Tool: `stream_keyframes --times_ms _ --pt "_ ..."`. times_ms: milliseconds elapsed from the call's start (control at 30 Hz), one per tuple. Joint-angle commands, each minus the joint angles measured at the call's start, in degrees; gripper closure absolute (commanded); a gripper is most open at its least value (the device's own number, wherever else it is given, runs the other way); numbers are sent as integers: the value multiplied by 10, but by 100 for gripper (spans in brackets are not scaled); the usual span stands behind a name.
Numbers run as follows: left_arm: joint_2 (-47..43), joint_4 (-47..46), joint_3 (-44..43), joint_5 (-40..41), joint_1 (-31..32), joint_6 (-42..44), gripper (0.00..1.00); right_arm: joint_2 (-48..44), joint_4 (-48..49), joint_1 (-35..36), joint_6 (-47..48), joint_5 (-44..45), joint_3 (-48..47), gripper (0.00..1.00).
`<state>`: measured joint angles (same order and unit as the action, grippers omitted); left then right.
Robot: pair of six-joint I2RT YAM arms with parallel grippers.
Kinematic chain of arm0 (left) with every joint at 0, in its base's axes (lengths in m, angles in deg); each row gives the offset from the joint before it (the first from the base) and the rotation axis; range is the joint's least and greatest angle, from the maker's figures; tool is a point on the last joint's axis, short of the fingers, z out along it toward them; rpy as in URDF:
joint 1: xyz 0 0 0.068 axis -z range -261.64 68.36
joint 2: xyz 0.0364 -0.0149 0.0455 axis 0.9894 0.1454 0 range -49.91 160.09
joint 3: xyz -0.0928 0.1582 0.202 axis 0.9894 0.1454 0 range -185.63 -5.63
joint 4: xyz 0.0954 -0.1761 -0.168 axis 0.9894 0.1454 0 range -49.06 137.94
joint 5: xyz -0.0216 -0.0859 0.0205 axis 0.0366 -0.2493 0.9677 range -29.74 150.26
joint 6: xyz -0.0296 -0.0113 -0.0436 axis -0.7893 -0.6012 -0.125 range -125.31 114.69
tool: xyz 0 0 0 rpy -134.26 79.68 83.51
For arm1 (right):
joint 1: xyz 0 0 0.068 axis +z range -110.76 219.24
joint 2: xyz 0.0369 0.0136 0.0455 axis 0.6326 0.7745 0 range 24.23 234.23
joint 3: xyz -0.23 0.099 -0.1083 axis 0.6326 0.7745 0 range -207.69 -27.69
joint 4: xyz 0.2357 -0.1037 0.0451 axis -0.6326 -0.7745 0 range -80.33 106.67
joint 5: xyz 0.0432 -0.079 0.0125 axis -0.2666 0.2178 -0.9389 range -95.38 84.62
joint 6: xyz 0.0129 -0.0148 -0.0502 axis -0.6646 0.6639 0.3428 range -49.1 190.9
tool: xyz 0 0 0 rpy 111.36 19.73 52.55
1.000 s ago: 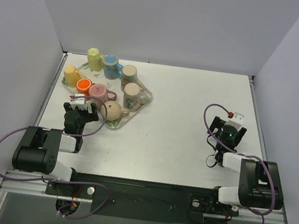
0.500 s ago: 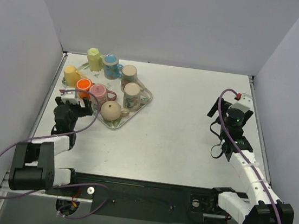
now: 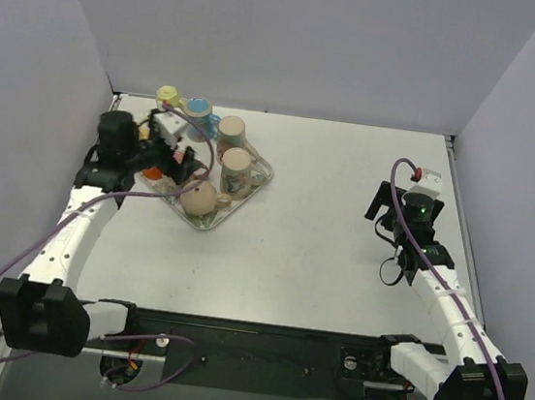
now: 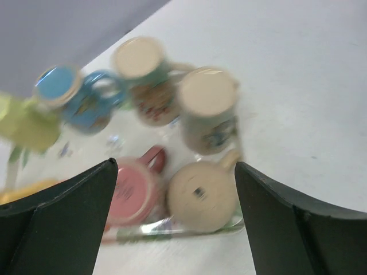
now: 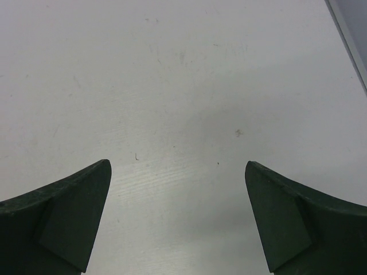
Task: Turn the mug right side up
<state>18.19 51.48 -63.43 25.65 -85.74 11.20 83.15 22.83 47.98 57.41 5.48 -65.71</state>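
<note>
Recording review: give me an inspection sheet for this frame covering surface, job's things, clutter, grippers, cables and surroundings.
Surface: white table, faint scuffs in the right wrist view.
Job's things: several mugs crowded on a tray at far left. A beige mug shows its flat base with a sticker, so it is upside down. The others are too blurred to judge.
Clutter: nothing seen.
Grippers: left gripper open, hovering over the tray. Right gripper open above bare table.
Cables: purple cables loop off both arms. The left one arcs above the mugs.
Surroundings: plain grey walls on three sides.
</note>
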Motion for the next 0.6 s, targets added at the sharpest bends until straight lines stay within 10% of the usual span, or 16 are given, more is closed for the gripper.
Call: stream_keyframes --times_ms 0,267,567 --pt "71 208 -82 -21 157 192 6 -37 13 7 26 -55 2 4" --pt "293 282 -225 71 249 347 25 -91 47 8 57 -55 38 4" --pt "339 280 -232 172 289 403 27 -86 50 8 58 -50 40 4"
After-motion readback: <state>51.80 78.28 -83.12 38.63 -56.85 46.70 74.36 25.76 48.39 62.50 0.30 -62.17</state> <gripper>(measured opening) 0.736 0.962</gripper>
